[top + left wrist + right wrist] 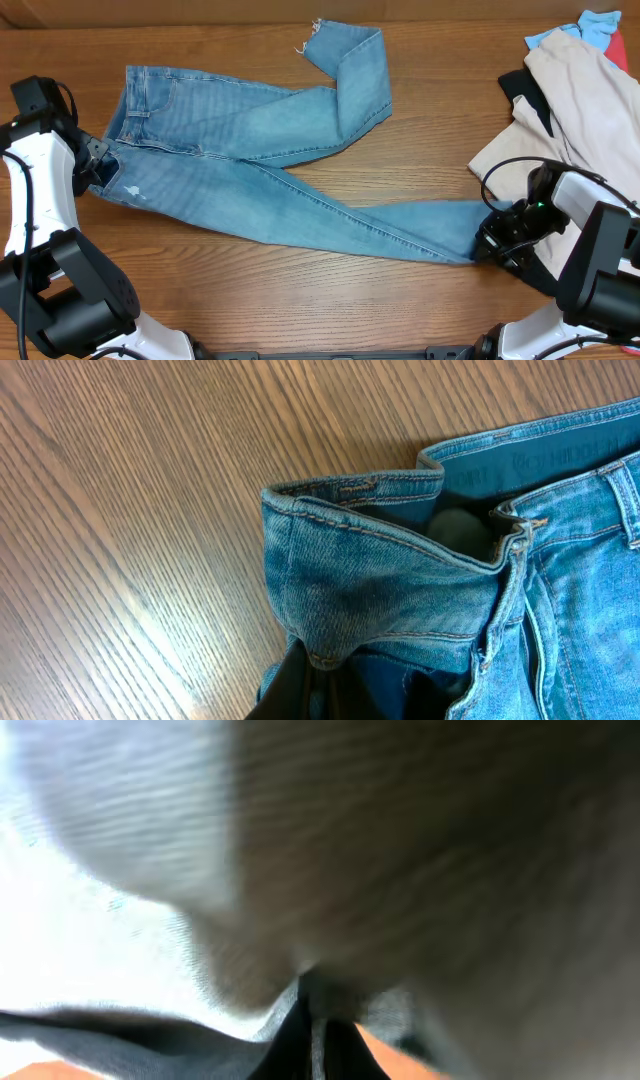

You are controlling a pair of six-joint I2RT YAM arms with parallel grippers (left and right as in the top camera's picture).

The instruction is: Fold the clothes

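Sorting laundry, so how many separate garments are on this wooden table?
5: light blue denim jeans spread across the middle; pale beige garment, black garment, bright-blue garment and red garment piled at the right edge. More may be hidden under that pile.

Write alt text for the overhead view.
A pair of light blue denim jeans lies spread on a brown wooden table, one leg bent back near the top, the other stretching to the lower right. The left gripper is at the waistband, the right gripper at the long leg's hem. A pale beige garment lies at the right edge.
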